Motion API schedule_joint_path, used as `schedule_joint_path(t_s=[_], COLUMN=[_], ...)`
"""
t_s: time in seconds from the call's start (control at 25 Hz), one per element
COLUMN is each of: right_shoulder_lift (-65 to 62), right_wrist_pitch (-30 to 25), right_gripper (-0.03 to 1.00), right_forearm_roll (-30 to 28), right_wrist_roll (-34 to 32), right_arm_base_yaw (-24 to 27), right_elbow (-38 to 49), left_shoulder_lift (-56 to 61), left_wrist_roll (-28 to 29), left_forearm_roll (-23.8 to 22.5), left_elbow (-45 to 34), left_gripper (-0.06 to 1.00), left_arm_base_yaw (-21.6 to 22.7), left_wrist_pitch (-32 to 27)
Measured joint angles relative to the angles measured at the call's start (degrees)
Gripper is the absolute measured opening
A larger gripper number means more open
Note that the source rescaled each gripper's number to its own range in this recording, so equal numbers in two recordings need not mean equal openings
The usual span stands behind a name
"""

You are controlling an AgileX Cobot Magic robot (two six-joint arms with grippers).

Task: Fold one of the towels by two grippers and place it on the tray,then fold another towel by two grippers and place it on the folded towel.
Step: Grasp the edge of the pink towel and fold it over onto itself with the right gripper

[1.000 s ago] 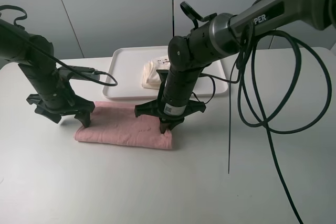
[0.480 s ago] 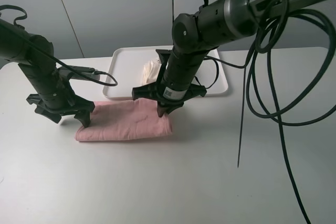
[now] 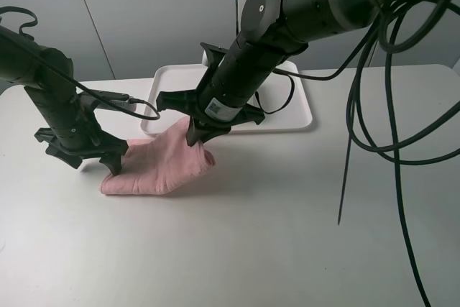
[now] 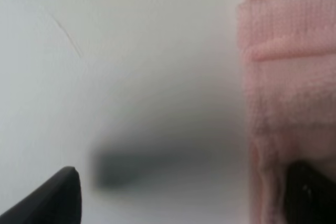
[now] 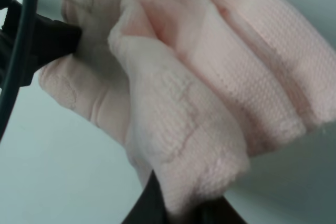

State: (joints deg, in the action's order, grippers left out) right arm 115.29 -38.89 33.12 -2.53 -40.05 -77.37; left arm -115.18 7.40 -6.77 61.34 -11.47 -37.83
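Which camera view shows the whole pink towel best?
The exterior high view: the pink towel shows nearly end to end on the table, one end raised in the right gripper. The right wrist view shows only its pinched folds close up; the left wrist view only one blurred edge.

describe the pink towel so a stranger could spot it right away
On the white table, just in front of the white tray, lies a pale pink towel. The right gripper holds one end up; nothing else here is pink.
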Motion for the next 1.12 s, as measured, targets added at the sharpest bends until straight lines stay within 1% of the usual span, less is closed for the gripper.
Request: schedule_joint_path(t_s=[0.12,0.2,0.24,0.32,0.44,0.56,0.72,0.8,0.88,1.12], right_shoulder_lift=[0.6,2.1,2.9,4.9,6.9,9.0,12.1,13.1,14.1,15.3], right_wrist_pitch=[0.0,0.3,0.7,1.4,1.7,1.8,0.0,-0.7,-1.2,-1.3], right_gripper=[0.05,0.05,0.05,0.05,0.05,0.05,0.05,0.05,0.05,0.05], right_forearm_roll=[2.2,5.6,8.6,16.5,29.4,38.5,51.2,56.1,59.4,65.3], right_wrist_roll=[0.6,2.2,4.0,10.0,18.6,24.7,34.1,37.9,39.8,45.0], right_arm_base_yaw=[0.0,0.0,0.0,0.0,0.0,0.0,0.0,0.0,0.0,-0.1], right_elbow=[0.0,0.0,0.0,0.0,0.0,0.0,0.0,0.0,0.0,0.0], left_shoulder_lift=[0.0,0.0,0.0,0.0,0.0,0.0,0.0,0.0,0.0,0.0], left_wrist_roll=[0.0,0.0,0.0,0.0,0.0,0.0,0.0,0.0,0.0,0.0], left_forearm_roll=[-0.1,-0.2,-0.2,-0.2,-0.3,-0.3,-0.3,-0.3,-0.3,-0.3], left_elbow=[0.0,0.0,0.0,0.0,0.0,0.0,0.0,0.0,0.0,0.0], left_gripper=[0.99,0.99,0.99,0.99,0.99,0.99,0.99,0.99,0.99,0.99], left_arm_base_yaw=[0.0,0.0,0.0,0.0,0.0,0.0,0.0,0.0,0.0,0.0], left_wrist_pitch=[0.0,-0.1,-0.1,-0.1,-0.1,-0.1,-0.2,-0.2,-0.2,-0.3])
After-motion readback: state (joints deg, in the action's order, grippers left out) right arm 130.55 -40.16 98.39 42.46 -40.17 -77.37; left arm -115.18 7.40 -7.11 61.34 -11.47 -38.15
